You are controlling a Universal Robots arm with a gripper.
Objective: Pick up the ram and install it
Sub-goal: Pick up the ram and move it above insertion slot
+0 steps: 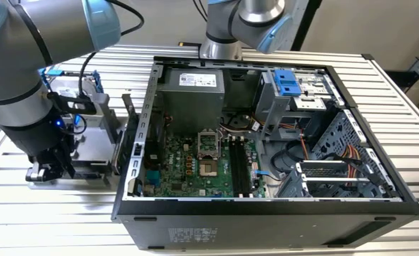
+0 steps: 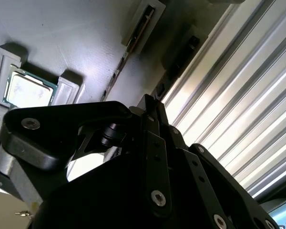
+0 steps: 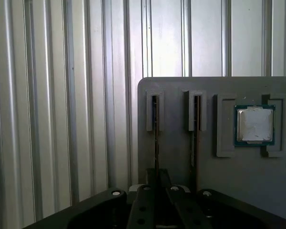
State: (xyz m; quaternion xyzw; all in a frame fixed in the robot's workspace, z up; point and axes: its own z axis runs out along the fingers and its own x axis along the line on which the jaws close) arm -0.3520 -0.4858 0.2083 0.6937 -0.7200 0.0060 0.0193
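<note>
While the pincer (image 3: 157, 175) sits right at the ram (image 3: 156, 138) in the grey tray (image 3: 219, 183), its grip is unclear.

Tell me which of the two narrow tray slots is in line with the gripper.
The slot farther from the CPU chip: in the first wrist view the gripper lines up with it, while the other slot sits beside the chip.

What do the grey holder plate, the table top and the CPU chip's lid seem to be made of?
The holder plate looks like matte grey plastic, perhaps printed: dull, even, no glare. The table looks like bare aluminium: ribbed slats with bright reflected streaks. The CPU chip has a silvery, faintly scuffed metal lid on a green board.
</note>
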